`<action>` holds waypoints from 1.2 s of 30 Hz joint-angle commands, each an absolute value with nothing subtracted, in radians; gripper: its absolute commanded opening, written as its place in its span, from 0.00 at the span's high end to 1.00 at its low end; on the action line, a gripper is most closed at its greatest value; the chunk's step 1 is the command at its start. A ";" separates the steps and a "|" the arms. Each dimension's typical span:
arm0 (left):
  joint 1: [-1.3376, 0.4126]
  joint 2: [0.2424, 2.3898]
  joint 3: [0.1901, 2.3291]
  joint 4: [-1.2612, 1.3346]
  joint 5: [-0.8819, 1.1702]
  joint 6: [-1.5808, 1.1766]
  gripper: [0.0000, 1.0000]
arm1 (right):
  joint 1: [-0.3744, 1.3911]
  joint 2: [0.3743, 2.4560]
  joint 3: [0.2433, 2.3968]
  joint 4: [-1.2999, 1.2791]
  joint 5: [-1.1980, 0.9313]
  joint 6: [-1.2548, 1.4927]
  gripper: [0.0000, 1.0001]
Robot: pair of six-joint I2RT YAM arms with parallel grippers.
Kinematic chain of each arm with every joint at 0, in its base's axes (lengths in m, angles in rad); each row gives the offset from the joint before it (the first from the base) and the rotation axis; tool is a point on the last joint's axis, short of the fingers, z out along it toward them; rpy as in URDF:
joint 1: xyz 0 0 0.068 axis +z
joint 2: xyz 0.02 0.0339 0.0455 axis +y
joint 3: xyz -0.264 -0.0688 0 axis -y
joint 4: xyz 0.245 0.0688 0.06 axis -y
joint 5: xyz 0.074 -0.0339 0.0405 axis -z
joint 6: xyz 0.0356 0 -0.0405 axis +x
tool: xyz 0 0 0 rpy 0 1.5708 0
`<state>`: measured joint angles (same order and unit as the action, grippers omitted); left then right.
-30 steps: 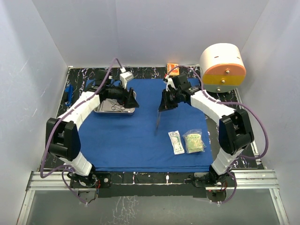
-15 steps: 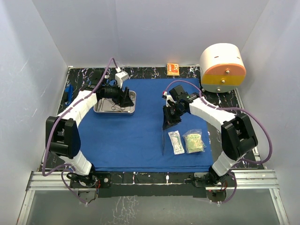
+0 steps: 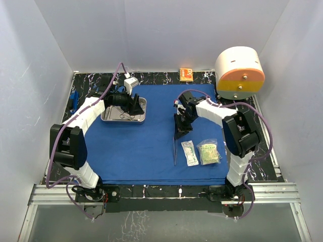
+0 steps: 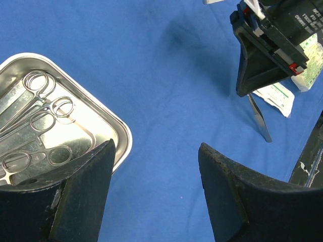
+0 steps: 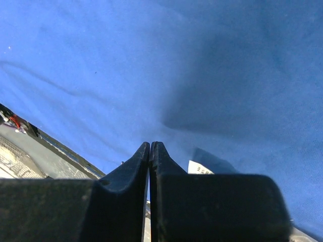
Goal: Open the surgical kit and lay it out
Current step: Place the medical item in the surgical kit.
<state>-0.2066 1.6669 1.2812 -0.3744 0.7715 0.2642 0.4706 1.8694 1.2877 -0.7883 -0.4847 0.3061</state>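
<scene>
One steel tray (image 3: pixel 121 121), two sealed packets (image 3: pixel 190 153) (image 3: pixel 209 153), one tweezers (image 3: pixel 174 151), one blue drape (image 3: pixel 136 151)

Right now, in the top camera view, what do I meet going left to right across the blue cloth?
steel tray → tweezers, hanging from the right gripper → white packet → greenish packet

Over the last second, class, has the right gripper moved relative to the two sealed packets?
Yes. The right gripper, holding tweezers, came toward the near edge, closer to the packets, which stayed put.
</scene>
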 commanded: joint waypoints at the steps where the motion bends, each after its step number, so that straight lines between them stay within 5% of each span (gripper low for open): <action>1: -0.206 1.654 1.297 -0.366 0.811 0.255 0.34 | 0.460 1.897 1.344 -0.795 -0.498 0.320 0.98; 26: -0.206 1.631 1.272 -0.333 0.827 0.234 0.34 | 0.454 1.988 1.363 -0.781 -0.495 0.339 0.91; 36: -0.206 1.633 1.264 -0.327 0.826 0.232 0.33 | 0.444 1.980 1.383 -0.786 -0.481 0.328 0.80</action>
